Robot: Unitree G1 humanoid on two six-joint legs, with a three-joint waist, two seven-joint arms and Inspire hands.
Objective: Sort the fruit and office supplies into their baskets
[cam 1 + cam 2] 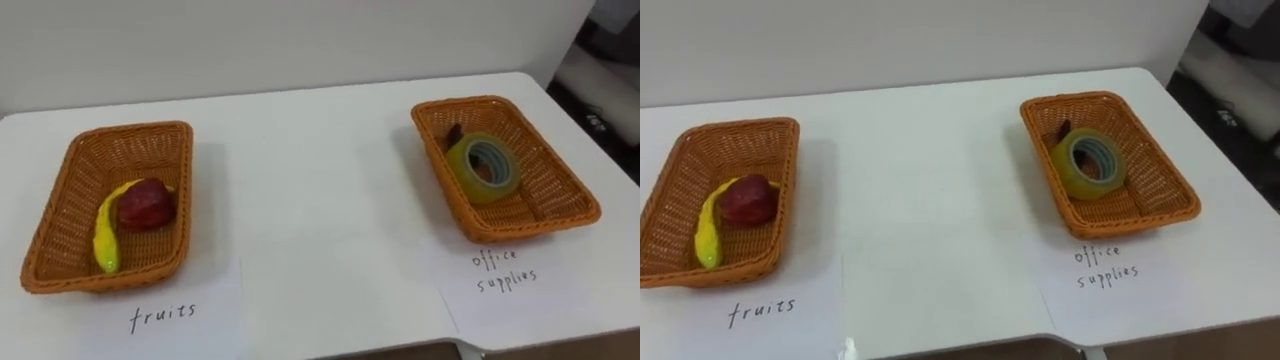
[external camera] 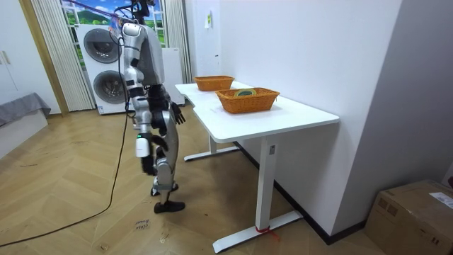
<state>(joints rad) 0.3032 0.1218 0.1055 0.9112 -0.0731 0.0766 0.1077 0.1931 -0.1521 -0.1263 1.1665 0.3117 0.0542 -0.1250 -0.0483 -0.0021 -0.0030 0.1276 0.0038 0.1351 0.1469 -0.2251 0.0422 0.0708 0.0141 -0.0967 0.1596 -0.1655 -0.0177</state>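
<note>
Sorting looks done, so a needless reach by the robot hand, hanging beside the table, wide open, could shove the office supplies basket holding the tape roll off the table.

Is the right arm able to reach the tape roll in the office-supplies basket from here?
Likely yes: the tape roll lies uncovered in the open basket on the robot's right, nothing blocking, though the right arm hangs at its side.

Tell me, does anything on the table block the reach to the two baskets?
Nothing visible does. Only flat paper labels lie before the fruit basket and the office supplies basket, at the near edge.
</note>
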